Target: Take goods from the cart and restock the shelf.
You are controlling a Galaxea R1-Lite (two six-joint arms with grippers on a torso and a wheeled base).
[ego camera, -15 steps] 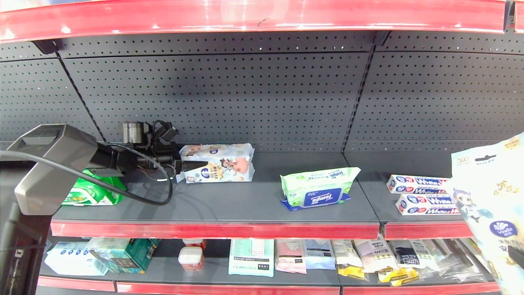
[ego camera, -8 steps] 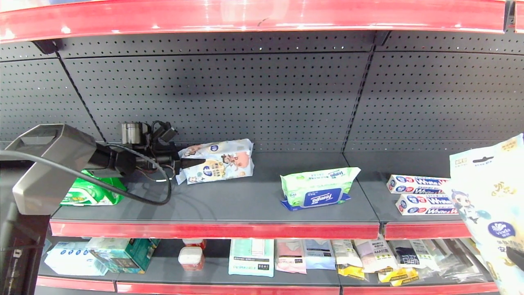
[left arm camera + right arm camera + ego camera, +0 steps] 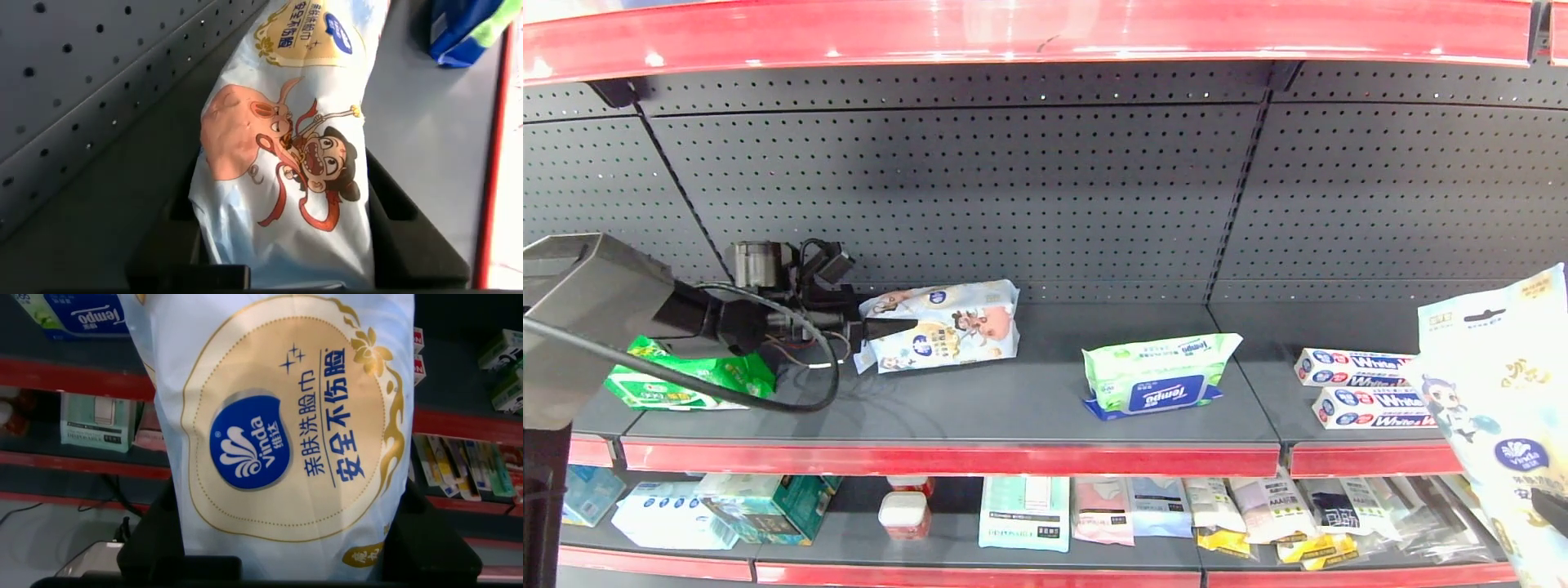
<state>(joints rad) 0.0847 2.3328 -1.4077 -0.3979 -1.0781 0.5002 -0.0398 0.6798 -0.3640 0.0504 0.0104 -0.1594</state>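
Observation:
A wipes pack [image 3: 943, 325] printed with cartoon figures sits slightly tilted on the dark middle shelf [image 3: 980, 408], near the pegboard back. My left gripper [image 3: 882, 328] is shut on its left end. In the left wrist view the pack [image 3: 286, 155] fills the space inside the gripper [image 3: 286, 204], with a dark finger on each side. At the right edge of the head view my right gripper [image 3: 1553, 508] holds up a large white bag [image 3: 1499, 392] with a cartoon child on it. The right wrist view has that bag [image 3: 286, 433] clamped in the gripper [image 3: 282, 527], in front of the shelves.
On the middle shelf lie a green pack [image 3: 686, 377] under my left arm, a green and blue wipes pack [image 3: 1156, 376], and two toothpaste boxes [image 3: 1364, 388]. The lower shelf [image 3: 1021, 510] is crowded with goods. A red shelf edge [image 3: 1045, 33] overhangs above.
My left arm has drawn back to the left, and the cartoon wipes pack has shifted left with it and tilted. More of the green pack shows. The right bag has barely moved.

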